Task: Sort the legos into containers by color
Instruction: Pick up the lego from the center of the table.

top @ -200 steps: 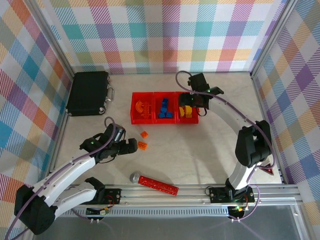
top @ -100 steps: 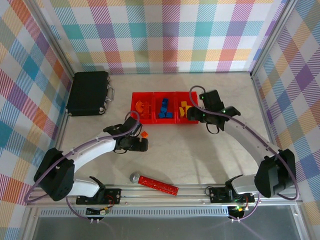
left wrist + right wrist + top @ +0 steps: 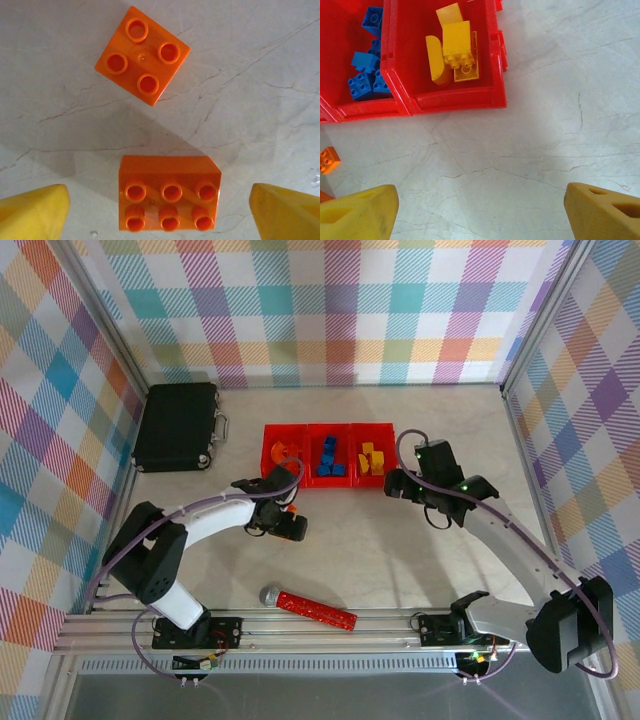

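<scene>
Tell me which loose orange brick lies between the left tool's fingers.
The six-stud orange brick, lying in the gap of the open left tool, touching neither finger. The square four-stud brick lies farther ahead, turned at an angle.

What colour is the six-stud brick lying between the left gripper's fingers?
Orange. The six-stud brick shows best in the left wrist view.

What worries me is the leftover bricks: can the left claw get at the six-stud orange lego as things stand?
Probably yes: the left claw hangs open, one tip either side of the six-stud orange lego, nothing blocking.
</scene>
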Tool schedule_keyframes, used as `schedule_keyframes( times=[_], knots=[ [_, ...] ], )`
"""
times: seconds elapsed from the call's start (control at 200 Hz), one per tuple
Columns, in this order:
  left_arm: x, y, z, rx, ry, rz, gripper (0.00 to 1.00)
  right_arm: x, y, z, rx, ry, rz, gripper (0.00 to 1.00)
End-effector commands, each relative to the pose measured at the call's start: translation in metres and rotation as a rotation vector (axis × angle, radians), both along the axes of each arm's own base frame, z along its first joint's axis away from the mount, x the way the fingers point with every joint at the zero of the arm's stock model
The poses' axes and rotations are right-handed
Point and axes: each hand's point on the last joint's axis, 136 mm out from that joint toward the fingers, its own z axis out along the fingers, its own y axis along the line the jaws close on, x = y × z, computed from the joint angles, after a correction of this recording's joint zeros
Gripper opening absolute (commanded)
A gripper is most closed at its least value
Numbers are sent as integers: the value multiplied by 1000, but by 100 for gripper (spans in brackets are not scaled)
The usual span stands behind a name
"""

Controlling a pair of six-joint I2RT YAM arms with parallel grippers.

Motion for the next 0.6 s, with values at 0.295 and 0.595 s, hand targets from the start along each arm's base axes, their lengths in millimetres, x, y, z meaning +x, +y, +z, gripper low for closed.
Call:
schedule_keyframes(
  times=[0.295, 0.595],
  knots=[
    [7, -9, -10, 16, 20, -28, 75, -5, -12, 2, -26, -11, -33, 89],
    [8, -11, -19, 45, 68, -37, 55, -4, -10, -2, -29, 2, -28, 89]
  ],
)
